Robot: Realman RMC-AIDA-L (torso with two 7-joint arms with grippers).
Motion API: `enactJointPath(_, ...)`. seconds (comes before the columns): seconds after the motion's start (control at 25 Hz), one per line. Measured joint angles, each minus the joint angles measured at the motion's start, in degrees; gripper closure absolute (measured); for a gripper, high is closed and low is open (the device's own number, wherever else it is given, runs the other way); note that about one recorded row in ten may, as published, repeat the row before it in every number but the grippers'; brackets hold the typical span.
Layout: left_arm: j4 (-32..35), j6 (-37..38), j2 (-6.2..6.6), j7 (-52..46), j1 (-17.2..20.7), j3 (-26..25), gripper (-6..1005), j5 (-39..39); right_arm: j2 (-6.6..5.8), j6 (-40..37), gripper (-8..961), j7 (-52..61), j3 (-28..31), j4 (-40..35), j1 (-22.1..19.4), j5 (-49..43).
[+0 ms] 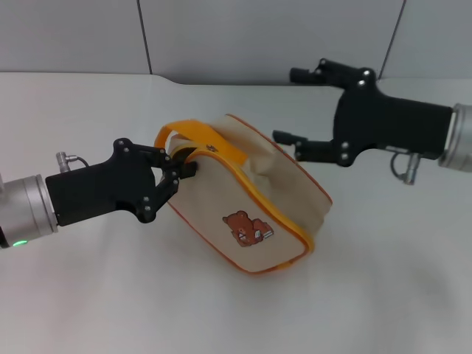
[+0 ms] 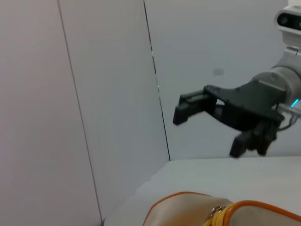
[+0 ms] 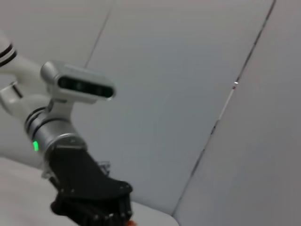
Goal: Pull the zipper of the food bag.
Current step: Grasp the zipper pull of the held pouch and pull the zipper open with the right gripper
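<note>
The food bag [image 1: 254, 199], cream with orange piping and a brown bear print [image 1: 247, 227], lies tilted in the middle of the white table. Its orange strap [image 1: 193, 127] loops over the left end. The orange-yellow zipper [image 1: 304, 227] runs along the bag's top; its silver pull tab [image 2: 217, 210] shows in the left wrist view. My left gripper [image 1: 186, 167] is shut on the bag's left end, just under the strap. My right gripper [image 1: 286, 105] is open and empty, in the air behind the bag's right half. It also shows in the left wrist view [image 2: 207, 131].
The white table [image 1: 383, 295] spreads around the bag. A grey panelled wall [image 1: 221, 33] stands behind it. The left arm's body [image 3: 87, 188] shows in the right wrist view.
</note>
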Motion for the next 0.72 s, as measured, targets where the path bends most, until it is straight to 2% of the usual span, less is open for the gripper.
enactJointPath(0.2, 0.2, 0.4, -0.38, 0.0, -0.6, 0.0, 946, 0.0, 0.24, 2.2, 264, -7.5, -4.2, 2.7, 1.3, 1.6)
enactJointPath(0.32, 0.2, 0.9, -0.46, 0.0, -0.7, -0.1, 946, 0.0, 0.33, 5.0, 326, -10.9, -9.1, 4.1, 1.4, 5.4)
enactJointPath(0.48, 0.5, 1.2, -0.51, 0.0, -0.7, 0.0, 947, -0.1, 0.32, 8.8, 409, -12.3, -15.2, 4.2, 1.3, 8.8)
enactJointPath(0.72, 1.1, 2.1, -0.65, 0.1, -0.7, 0.0, 948, -0.1, 0.33, 11.9, 540, -12.6, -20.5, 4.0, 1.4, 9.8)
